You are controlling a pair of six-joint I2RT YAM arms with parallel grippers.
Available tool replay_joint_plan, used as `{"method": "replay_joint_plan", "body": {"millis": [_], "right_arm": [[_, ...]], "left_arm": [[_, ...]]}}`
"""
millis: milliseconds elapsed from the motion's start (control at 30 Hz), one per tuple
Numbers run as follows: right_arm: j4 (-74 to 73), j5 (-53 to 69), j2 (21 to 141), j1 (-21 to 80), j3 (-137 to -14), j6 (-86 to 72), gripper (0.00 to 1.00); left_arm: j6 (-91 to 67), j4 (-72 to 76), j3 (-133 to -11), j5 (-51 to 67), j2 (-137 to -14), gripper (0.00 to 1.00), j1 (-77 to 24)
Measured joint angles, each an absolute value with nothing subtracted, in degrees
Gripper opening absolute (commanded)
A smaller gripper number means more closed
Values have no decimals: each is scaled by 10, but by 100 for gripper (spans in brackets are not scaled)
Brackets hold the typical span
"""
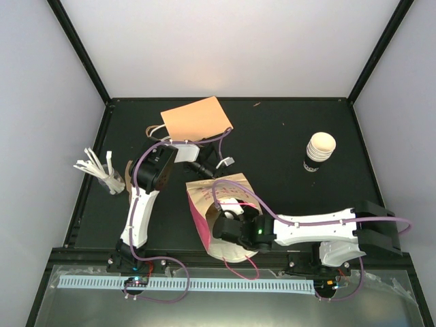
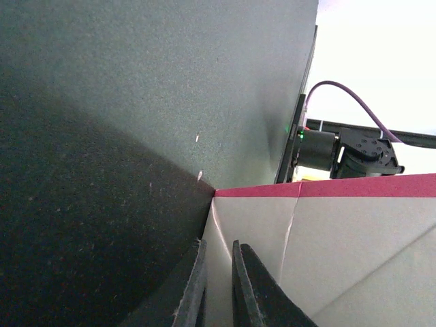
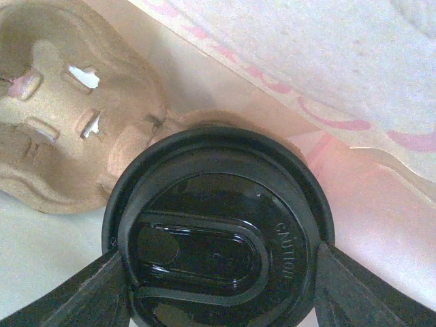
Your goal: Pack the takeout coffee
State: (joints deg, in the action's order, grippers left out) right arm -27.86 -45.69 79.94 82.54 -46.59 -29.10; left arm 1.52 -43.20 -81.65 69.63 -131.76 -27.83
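A takeout coffee shows from above as a round black lid (image 3: 218, 204) marked CAUTION. My right gripper (image 3: 219, 252) is shut on it, one finger against each side of the lid. It sits inside the pink-rimmed paper bag (image 1: 201, 197), next to the brown pulp carrier (image 3: 61, 122). In the top view the right gripper (image 1: 231, 222) reaches into the bag's mouth and hides the cup. My left gripper (image 2: 218, 246) is slightly open at the bag's cream wall (image 2: 340, 231), just below its pink rim. Seen from above, the left gripper (image 1: 202, 168) is at the bag's far edge.
A stack of cream cups with a dark lower part (image 1: 319, 151) stands on the black table at the right. An orange flat bag (image 1: 196, 117) lies at the back. A bundle of white sticks (image 1: 95, 169) stands at the left edge.
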Motion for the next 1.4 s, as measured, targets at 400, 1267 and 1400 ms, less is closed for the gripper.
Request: {"method": "replay_joint_plan", "body": {"millis": [400,1267,1400], "right_arm": [[-285,-448,814,818,-475,-321,41],[-265,-575,881,897,-456,-424,43],[-274,-550,862,897,-443,-441,47]], "left_arm": [[17,-427,-821,691,-1319,14,-278],[14,-431,-823,708,-1324,14,-283],[14,-432,-823,709,-1324,14,-285]]}}
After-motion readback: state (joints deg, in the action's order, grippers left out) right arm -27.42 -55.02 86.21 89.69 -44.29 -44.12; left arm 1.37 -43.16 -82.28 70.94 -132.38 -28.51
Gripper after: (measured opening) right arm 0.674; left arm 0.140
